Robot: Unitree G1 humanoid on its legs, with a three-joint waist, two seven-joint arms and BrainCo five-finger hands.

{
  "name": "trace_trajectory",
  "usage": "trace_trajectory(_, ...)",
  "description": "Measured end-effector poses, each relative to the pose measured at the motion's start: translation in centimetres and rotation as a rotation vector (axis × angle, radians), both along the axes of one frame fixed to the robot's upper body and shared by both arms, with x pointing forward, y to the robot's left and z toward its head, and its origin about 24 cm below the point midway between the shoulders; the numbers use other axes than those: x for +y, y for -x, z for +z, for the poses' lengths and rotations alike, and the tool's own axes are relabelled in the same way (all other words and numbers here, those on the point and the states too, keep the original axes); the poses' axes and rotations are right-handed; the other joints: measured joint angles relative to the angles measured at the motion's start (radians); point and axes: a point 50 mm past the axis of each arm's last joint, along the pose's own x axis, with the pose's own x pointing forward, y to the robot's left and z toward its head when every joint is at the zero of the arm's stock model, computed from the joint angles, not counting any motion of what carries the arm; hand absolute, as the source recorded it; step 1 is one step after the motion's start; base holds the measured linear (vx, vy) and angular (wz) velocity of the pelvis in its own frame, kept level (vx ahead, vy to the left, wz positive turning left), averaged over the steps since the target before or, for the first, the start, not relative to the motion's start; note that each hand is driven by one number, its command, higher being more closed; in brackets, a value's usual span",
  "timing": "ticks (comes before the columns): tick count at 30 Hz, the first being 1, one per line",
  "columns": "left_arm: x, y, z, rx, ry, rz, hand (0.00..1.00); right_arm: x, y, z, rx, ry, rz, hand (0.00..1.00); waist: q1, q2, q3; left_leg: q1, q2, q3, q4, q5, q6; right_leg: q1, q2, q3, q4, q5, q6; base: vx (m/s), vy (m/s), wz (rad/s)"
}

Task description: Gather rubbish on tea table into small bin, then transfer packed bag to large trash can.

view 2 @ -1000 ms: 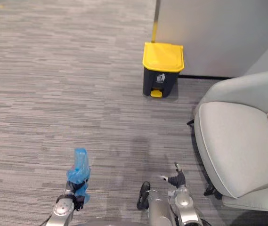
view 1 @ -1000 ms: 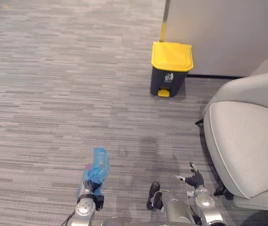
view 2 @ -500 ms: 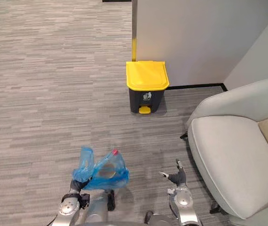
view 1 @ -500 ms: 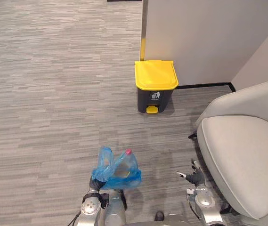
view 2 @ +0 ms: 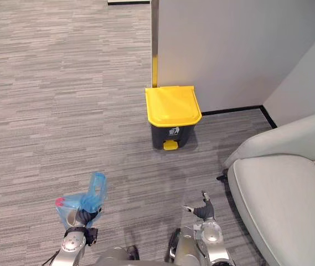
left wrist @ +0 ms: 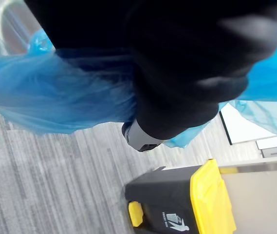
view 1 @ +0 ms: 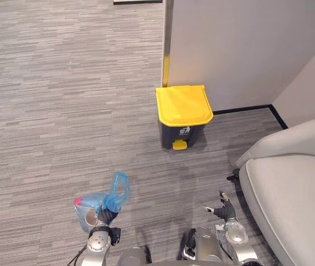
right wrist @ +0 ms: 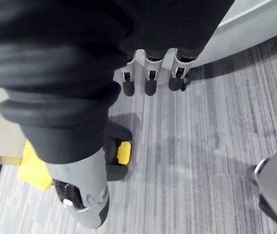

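A blue plastic bag [view 1: 93, 206] with rubbish inside hangs low over the carpet, its loose top [view 1: 118, 187] sticking up. My left hand [view 1: 109, 218] is shut on the bag's neck; in the left wrist view the blue bag [left wrist: 55, 92] bunches against the hand's dark cover [left wrist: 177, 63]. The large trash can [view 1: 183, 105], dark grey with a shut yellow lid and a yellow pedal [view 1: 178, 144], stands ahead against the partition. My right hand [view 1: 223, 211] hangs open and holds nothing, right of the bag; its fingers [right wrist: 148, 80] show straight.
A light grey armchair [view 1: 293, 199] fills the right side, close to my right hand. A pale partition wall [view 1: 246, 44] rises behind the trash can [left wrist: 177, 204]. Grey striped carpet [view 1: 52, 111] spreads to the left and between me and the can.
The camera has shifted, and the trash can now sits nearer the middle. The bag has swung from the right of my left hand to its left. The right hand stays open.
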Motion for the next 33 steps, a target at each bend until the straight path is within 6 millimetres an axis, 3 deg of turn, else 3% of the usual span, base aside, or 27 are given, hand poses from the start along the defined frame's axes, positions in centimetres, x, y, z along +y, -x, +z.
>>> trace_trajectory(2,0.2,-0.2,0.1,-0.007,-0.001,0.003,1.0,0.0,-1.4,0.7,-0.039,0.002,0.002,0.0,-0.008,0.006,0.002,0.016,0.026,-0.003,-0.025,0.024,-0.017,-0.008,0.029,0.003,0.038,-0.072,-0.015,0.31,-0.171,-0.21)
trace_trajectory(4,-0.1,-0.5,0.1,-0.008,0.004,-0.006,1.0,-0.2,-1.1,0.6,-0.031,0.0,-0.011,0.0,-0.009,0.004,0.002,0.013,0.049,-0.012,0.055,0.03,-0.027,0.005,0.036,0.001,0.08,-0.143,-0.01,0.29,-0.177,0.0)
trace_trajectory(6,-0.5,-0.2,-0.1,-0.003,0.025,0.006,1.0,-0.3,-0.4,0.4,-0.025,-0.001,-0.014,0.0,-0.006,0.014,0.011,-0.075,0.11,-0.057,0.347,0.05,-0.052,0.083,0.064,-0.011,0.06,-0.174,-0.01,0.3,-0.166,0.02)
trace_trajectory(7,-1.0,0.4,-0.4,0.01,0.044,0.012,1.0,-0.3,0.0,0.6,-0.033,0.0,-0.017,0.0,0.002,0.03,0.018,-0.158,0.168,-0.075,0.568,0.089,-0.056,0.141,0.095,-0.008,0.039,-0.185,-0.021,0.27,-0.072,-0.17)
trace_trajectory(9,-1.5,0.9,-0.4,0.009,0.061,0.018,1.0,0.2,-0.2,0.8,-0.054,-0.016,-0.021,0.0,0.024,0.025,0.018,-0.255,0.216,-0.057,0.74,0.067,-0.027,0.185,0.118,0.015,0.028,-0.21,-0.041,0.25,-0.023,-0.37)
trace_trajectory(11,-1.6,0.6,0.0,-0.015,0.064,0.014,1.0,0.5,-0.8,1.4,-0.087,-0.031,-0.025,0.0,0.031,0.002,0.015,-0.344,0.203,-0.013,0.662,0.034,0.019,0.215,0.118,0.036,-0.018,-0.208,-0.043,0.26,0.001,-0.29)
trace_trajectory(15,-1.6,0.5,0.2,-0.025,0.066,0.019,1.0,0.7,-0.8,1.3,-0.086,-0.037,-0.033,0.0,0.054,-0.001,0.017,-0.367,0.138,-0.002,0.323,0.04,0.026,0.258,0.112,0.077,-0.071,-0.184,0.0,0.24,0.103,-0.32)
trace_trajectory(16,-1.6,0.4,0.2,-0.027,0.066,0.019,1.0,0.7,-0.8,1.3,-0.085,-0.035,-0.033,0.0,0.055,0.004,0.016,-0.355,0.128,-0.003,0.23,0.067,0.026,0.263,0.11,0.085,-0.07,-0.188,0.017,0.32,0.23,-0.34)
trace_trajectory(17,-1.5,0.6,0.0,-0.016,0.065,0.022,1.0,0.7,-0.7,1.1,-0.076,-0.036,-0.039,0.0,0.072,0.003,0.016,-0.332,0.111,0.002,0.175,0.169,0.032,0.266,0.104,0.11,-0.067,-0.193,0.042,0.27,0.209,-0.31)
trace_trajectory(19,-1.5,0.4,0.1,-0.018,0.065,0.021,1.0,0.8,-0.5,0.9,-0.064,-0.039,-0.036,0.0,0.074,-0.015,0.009,-0.311,0.068,0.007,0.147,0.169,0.042,0.286,0.072,0.119,-0.105,-0.185,0.075,0.25,0.19,-0.04)
trace_trajectory(21,-1.5,0.6,-0.1,-0.008,0.067,0.023,1.0,0.7,-0.4,0.7,-0.055,-0.037,-0.035,0.0,0.076,-0.015,0.009,-0.293,0.039,0.013,0.142,0.159,0.058,0.303,0.044,0.123,-0.115,-0.188,0.093,0.21,0.168,0.07)
trace_trajectory(25,-1.4,1.6,-0.9,0.036,0.066,0.029,1.0,0.7,-0.8,0.8,-0.055,-0.032,-0.022,0.0,0.073,-0.014,0.01,-0.224,-0.026,0.037,0.117,0.086,0.088,0.223,-0.049,0.16,0.15,-0.284,0.156,0.12,0.116,-0.11)
trace_trajectory(29,-1.0,2.0,-0.9,0.05,0.039,0.002,1.0,0.5,1.0,-0.3,0.015,-0.014,-0.01,0.0,0.054,-0.025,0.005,-0.167,-0.07,0.017,0.107,0.053,0.112,0.121,-0.111,0.212,0.437,-0.282,0.131,0.12,0.066,0.16)
trace_trajectory(33,-0.5,1.3,-0.4,0.025,0.023,0.0,1.0,0.6,0.9,-0.3,0.016,-0.009,0.001,0.0,0.033,-0.025,0.003,-0.158,-0.058,-0.022,0.1,0.05,0.112,0.058,-0.037,0.263,0.376,-0.339,0.117,0.17,-0.03,0.4)
